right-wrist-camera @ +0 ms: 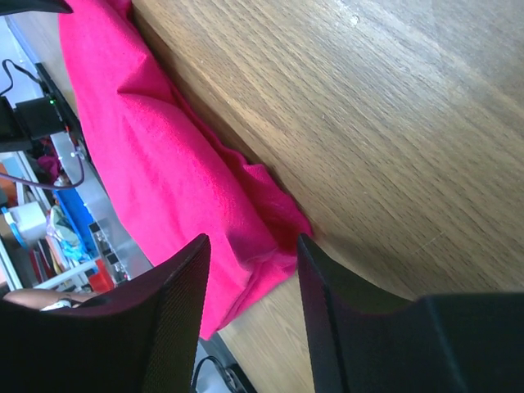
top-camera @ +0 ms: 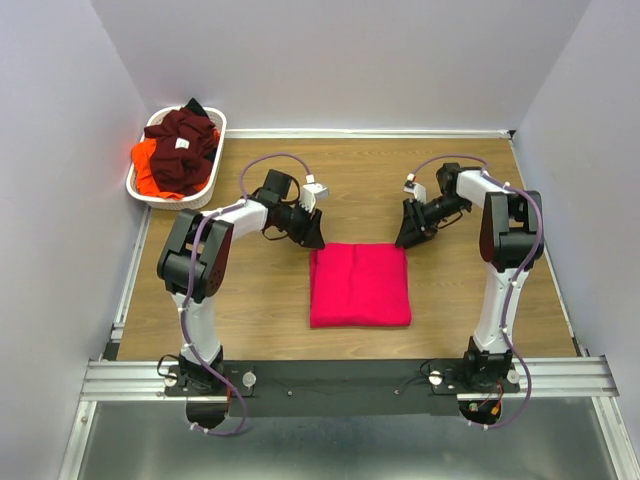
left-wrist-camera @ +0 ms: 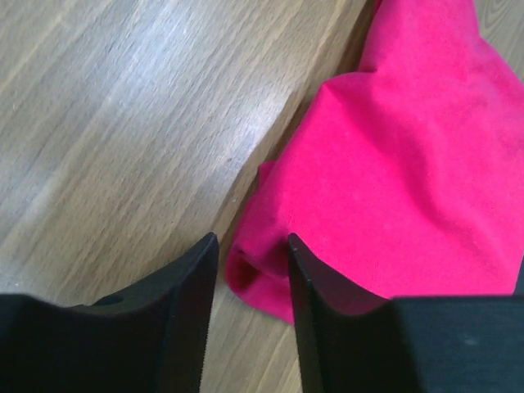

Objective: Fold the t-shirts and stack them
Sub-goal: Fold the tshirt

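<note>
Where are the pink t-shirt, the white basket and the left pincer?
pink t-shirt (top-camera: 360,285): top view, middle of the folded cloth.
white basket (top-camera: 168,202): top view, its near rim.
left pincer (left-wrist-camera: 251,246): left wrist view, gap between its open fingertips.

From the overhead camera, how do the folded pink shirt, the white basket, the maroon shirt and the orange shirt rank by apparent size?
1. pink t-shirt and white basket: look alike; the basket sits farther from the camera, so no ranking between them.
2. maroon t-shirt.
3. orange t-shirt, mostly covered.
</note>
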You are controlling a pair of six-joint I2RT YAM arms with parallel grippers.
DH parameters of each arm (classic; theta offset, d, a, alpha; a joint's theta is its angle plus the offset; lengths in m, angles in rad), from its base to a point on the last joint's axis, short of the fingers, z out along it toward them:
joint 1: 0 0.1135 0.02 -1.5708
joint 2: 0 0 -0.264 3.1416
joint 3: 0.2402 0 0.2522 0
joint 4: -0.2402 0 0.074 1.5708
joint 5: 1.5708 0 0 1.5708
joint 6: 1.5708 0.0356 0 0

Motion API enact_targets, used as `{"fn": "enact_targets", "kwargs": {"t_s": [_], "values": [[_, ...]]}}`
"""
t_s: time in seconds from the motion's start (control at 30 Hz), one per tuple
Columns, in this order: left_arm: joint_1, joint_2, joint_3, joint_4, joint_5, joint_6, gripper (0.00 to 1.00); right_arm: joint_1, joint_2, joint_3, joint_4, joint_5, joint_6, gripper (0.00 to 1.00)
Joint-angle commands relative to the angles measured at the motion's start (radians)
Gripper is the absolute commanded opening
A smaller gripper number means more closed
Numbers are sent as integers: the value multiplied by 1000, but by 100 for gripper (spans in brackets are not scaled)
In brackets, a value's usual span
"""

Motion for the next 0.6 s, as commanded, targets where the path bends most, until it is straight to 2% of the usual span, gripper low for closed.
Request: {"fn": "enact_targets", "kwargs": {"t_s": [0.0,0.1,0.17,0.3,0.4,0.43,0.57], "values": [[9,17,15,-32,39,-9,44,10,-34,-13,17,16,-1,51],[15,25,18,-46,65,-3,40,13,-39,-14,17,9,1,47],[18,22,15,-48,74,-5,33,13,-43,-13,16,6,5,41],[29,10,10,-39,76,-9,25,16,-53,-4,17,-6,10,37],[37,-1,7,-34,70,-11,14,16,-57,1,16,-6,11,29],[44,-9,7,-34,70,-12,8,16,-62,3,14,-4,13,25],[61,-36,-8,-33,74,-15,0,16,-83,-4,16,-1,14,14]]}}
